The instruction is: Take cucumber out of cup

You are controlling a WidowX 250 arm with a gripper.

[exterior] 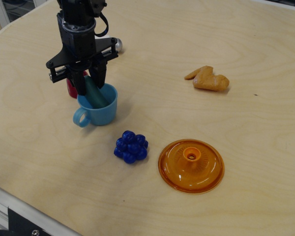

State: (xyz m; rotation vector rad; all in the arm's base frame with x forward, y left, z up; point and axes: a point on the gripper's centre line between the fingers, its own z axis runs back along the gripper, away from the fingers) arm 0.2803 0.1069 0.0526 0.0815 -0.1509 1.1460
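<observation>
the gripper (90, 78) hung over the cup (97, 106), its two dark fingers (101, 76) pinching the upper end of the cucumber (95, 93). the cucumber leaned inside the light blue cup, lower end in the bowl, beside a dark red toy (72, 87).

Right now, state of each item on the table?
pincer: fingers astride the cucumber, grip unclear
cucumber: tilted, lower end inside cup
cup: upright, handle front-left
orange lid: knob up, flat on table
blue grapes: on table, untouched

Cucumber (95, 93) in cup (99, 107)
</observation>
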